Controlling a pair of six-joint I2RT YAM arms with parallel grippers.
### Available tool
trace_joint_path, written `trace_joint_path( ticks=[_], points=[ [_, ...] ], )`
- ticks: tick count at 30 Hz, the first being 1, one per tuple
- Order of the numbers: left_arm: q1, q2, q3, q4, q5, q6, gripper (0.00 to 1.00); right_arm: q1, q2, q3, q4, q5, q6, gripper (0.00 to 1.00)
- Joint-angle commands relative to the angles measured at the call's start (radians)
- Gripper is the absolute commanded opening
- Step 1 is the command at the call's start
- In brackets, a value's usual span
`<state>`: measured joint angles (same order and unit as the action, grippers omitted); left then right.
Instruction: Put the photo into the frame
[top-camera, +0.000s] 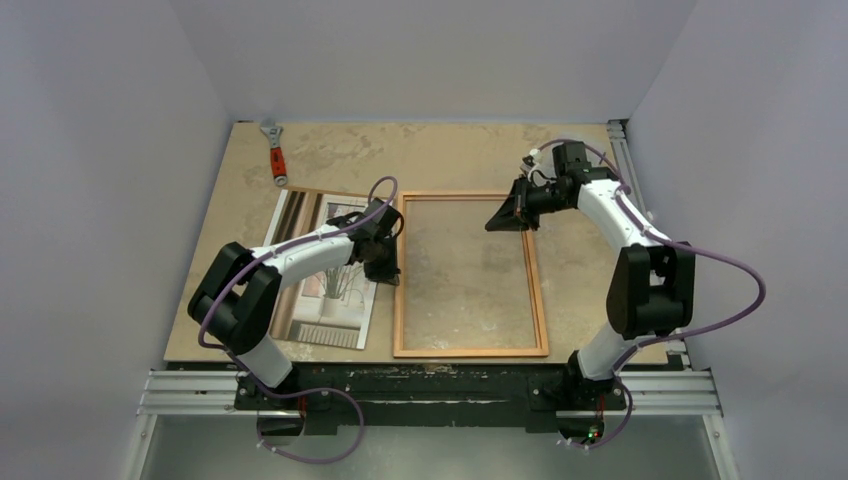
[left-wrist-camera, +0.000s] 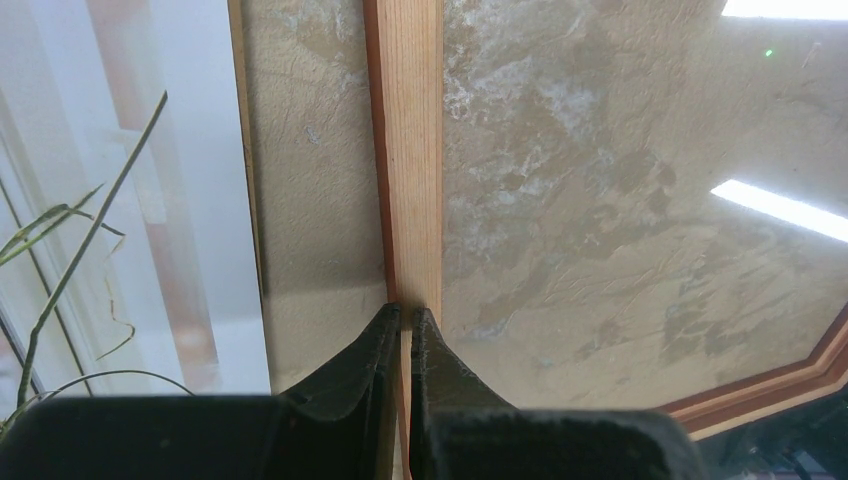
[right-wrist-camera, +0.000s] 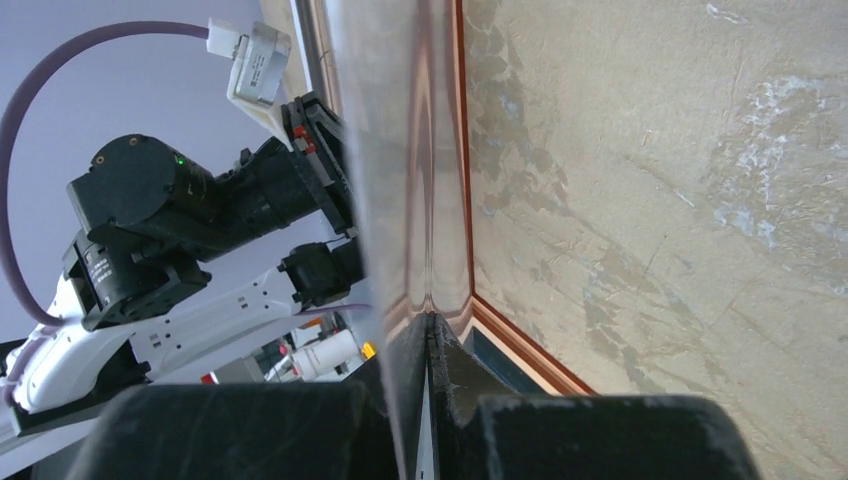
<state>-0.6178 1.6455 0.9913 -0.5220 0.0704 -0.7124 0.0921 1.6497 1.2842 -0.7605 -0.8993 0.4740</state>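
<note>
The left gripper (left-wrist-camera: 407, 312) has its 2 fingers almost together, with only a sliver between them. Their tips are set on top of the left rail of the frame (left-wrist-camera: 410, 150). It grips nothing and appears to pin that rail to the table (top-camera: 450, 150). The right gripper (right-wrist-camera: 430, 322), over the far right part of the opening, has its fingers pressed together on the edge of what looks like a thin, glossy clear sheet (right-wrist-camera: 400, 150) belonging to the frame. That edge is raised.

As I judge it, there are 2 risks. So thin a pinch may let the sheet slip and drop back or skew. If the left tips slide off the narrow rail, the frame may skid. With both grippers busy, neither is free for the photo.

The photo (top-camera: 335, 322) lies flat and face up, left of the frame, with a strip of bare table between it and the left rail. It is just left of the left gripper, partly under that arm, and well apart from the right gripper, across the whole frame.
</note>
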Motion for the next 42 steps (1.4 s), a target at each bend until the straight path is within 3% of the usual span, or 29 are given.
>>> trace_joint_path(
  ticks=[1,27,42],
  points=[
    [-0.02,0.085,-0.041,-0.016,-0.104,0.045,0.0,-0.003,0.02,-0.008,0.013,-0.026,-0.016,0.0],
    [-0.028,0.102,-0.022,-0.033,-0.114,0.05,0.0,-0.002,0.033,0.014,0.083,-0.12,0.086,0.0],
    [-0.037,0.111,-0.009,-0.044,-0.124,0.053,0.0,-0.004,0.077,-0.049,0.089,-0.074,0.028,0.0]
  ],
)
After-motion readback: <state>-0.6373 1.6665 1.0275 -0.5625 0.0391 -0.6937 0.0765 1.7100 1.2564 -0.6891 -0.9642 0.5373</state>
